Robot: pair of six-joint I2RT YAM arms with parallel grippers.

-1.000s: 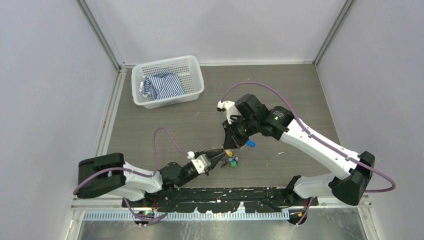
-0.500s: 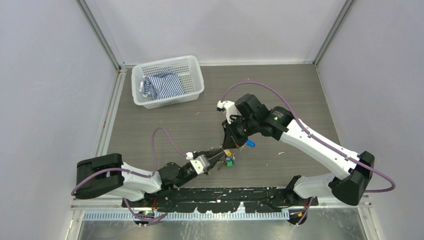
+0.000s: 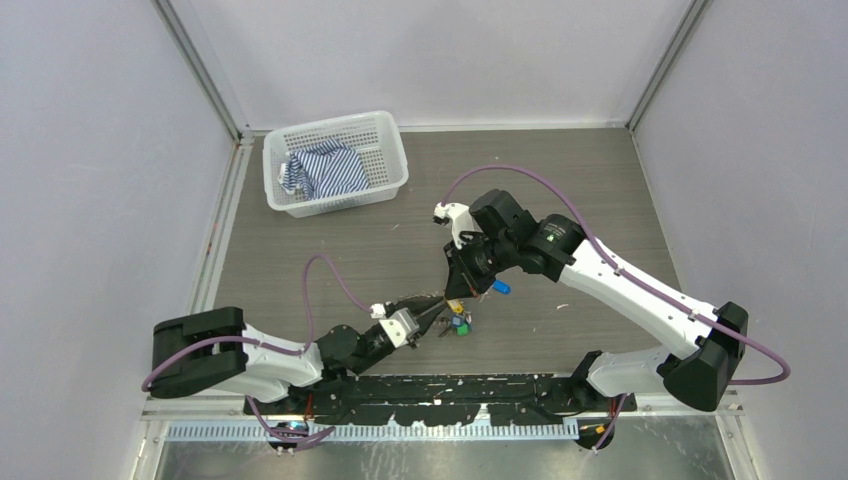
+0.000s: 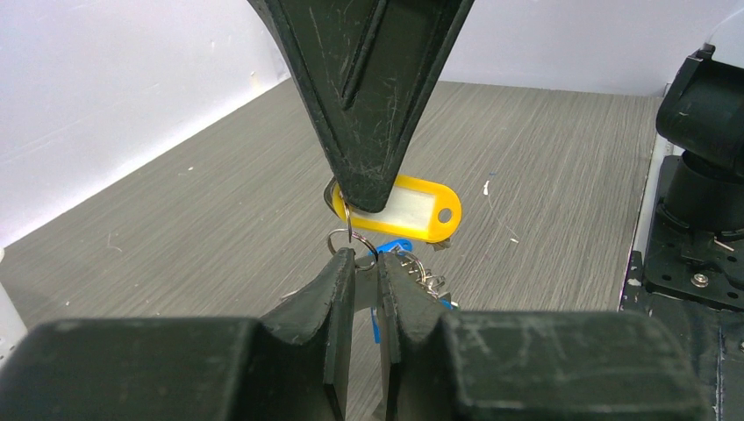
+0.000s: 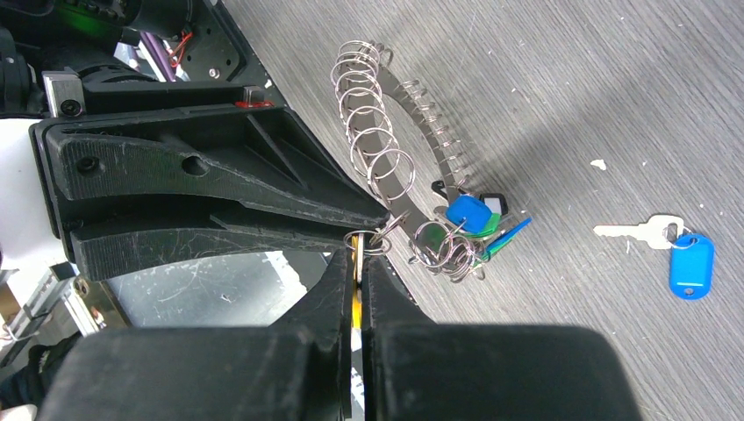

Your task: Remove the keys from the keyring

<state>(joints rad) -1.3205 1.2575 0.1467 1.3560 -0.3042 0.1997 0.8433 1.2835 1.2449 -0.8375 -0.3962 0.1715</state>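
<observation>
The keyring (image 5: 421, 123) is a curved metal band hung with several small split rings, held just above the table. Keys with blue and green tags (image 5: 469, 224) bunch at its lower end, also seen from above as the bunch of keys (image 3: 460, 322). My left gripper (image 4: 366, 259) is shut on the keyring's metal near that bunch. Directly above it, my right gripper (image 5: 360, 254) is shut on a key with a yellow tag (image 4: 412, 209), whose small ring (image 4: 351, 241) still links to the keyring. One key with a blue tag (image 5: 680, 259) lies loose on the table.
A white mesh basket (image 3: 385, 135) holding a striped cloth (image 3: 325, 170) stands at the back left. The loose blue-tagged key (image 3: 501, 288) lies just right of the grippers. The arms' base rail (image 3: 430, 390) runs along the near edge.
The left gripper and the bunch of keys have shifted very slightly left. Both grips are unchanged.
</observation>
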